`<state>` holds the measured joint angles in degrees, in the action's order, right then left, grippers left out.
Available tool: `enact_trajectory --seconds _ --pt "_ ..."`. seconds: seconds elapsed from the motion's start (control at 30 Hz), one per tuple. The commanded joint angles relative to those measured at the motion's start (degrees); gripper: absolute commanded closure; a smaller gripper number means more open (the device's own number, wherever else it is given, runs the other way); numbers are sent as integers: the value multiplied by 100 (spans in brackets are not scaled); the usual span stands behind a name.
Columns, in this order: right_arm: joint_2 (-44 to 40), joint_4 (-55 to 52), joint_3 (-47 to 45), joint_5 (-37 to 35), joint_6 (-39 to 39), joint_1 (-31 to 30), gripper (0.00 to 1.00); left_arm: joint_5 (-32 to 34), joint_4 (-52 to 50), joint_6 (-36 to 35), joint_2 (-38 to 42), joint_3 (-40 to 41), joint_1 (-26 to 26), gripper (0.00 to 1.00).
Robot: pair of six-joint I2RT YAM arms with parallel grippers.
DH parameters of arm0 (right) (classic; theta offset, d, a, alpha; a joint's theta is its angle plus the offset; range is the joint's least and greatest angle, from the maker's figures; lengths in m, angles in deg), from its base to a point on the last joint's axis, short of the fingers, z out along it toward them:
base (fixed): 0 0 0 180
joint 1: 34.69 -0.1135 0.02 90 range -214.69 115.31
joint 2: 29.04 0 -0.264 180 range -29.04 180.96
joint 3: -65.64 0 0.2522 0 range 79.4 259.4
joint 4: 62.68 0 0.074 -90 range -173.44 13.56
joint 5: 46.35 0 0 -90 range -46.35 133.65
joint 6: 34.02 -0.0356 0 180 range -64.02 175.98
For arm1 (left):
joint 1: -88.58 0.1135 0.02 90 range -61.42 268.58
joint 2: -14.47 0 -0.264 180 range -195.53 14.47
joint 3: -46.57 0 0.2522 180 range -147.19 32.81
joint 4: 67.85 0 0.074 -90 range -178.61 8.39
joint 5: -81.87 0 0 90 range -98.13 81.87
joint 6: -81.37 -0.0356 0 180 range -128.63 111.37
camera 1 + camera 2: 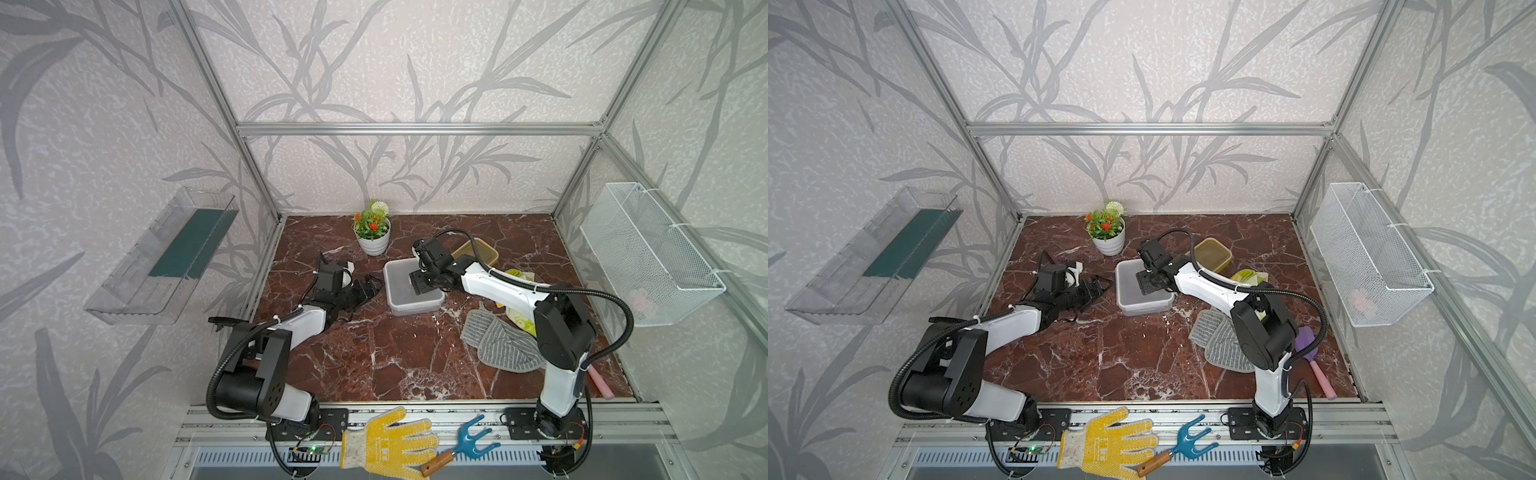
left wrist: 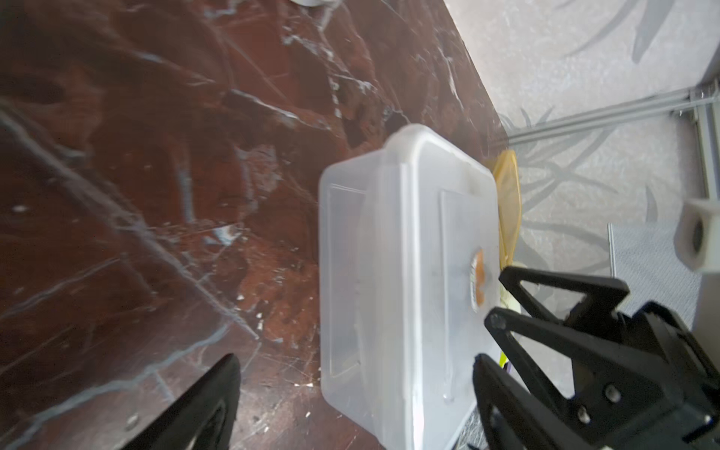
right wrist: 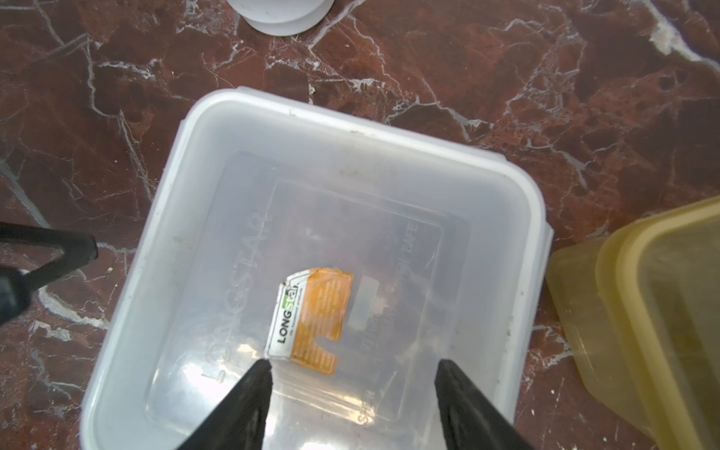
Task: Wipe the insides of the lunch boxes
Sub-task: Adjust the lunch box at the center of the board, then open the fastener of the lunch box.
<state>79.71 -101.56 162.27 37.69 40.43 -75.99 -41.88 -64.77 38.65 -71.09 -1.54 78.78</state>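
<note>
The clear greyish lunch box (image 1: 392, 291) (image 1: 1124, 291) stands lidless in the middle of the marble table, with an orange label (image 3: 311, 315) showing on its floor. My right gripper (image 3: 352, 364) (image 1: 417, 286) points down into it, open, with nothing between its fingers. The amber-brown lunch box (image 1: 482, 248) (image 1: 1214, 253) (image 3: 639, 311) stands just behind and to the right. My left gripper (image 2: 355, 360) (image 1: 370, 291) is above the table, left of the clear box (image 2: 389, 272). It is open, facing the box's side wall, and apart from it in both top views.
A white flower pot (image 1: 373, 243) stands behind the boxes. A grey striped cloth (image 1: 498, 345) and a yellow-green cloth (image 1: 519, 276) lie to the right, beside a pink-handled spatula (image 1: 1316, 365). A wire basket (image 1: 648, 253) and a clear tray (image 1: 162, 257) hang on the side walls.
</note>
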Motion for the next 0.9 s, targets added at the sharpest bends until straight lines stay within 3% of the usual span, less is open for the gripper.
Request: enact_trajectory --seconds 0.0,0.33,0.47,0.57,0.67,0.87 --pt "107 -45 46 89 81 17 32 -483 905 447 -261 75 13 13" --pt "181 -65 -47 88 -5 8 33 -940 3167 1152 -1283 332 40 33" --pt "199 -108 -34 69 -27 8 33 -1144 4888 1909 -2162 450 48 49" --pt "215 -162 -25 44 -29 -1 33 -1314 6376 2530 -2894 475 49 52" --pt "239 -204 -17 8 -44 -19 33 -1338 6411 2471 -3115 384 -42 57" --pt "308 -268 51 -71 -104 -47 33 -1440 6411 2459 -3209 420 -189 57"
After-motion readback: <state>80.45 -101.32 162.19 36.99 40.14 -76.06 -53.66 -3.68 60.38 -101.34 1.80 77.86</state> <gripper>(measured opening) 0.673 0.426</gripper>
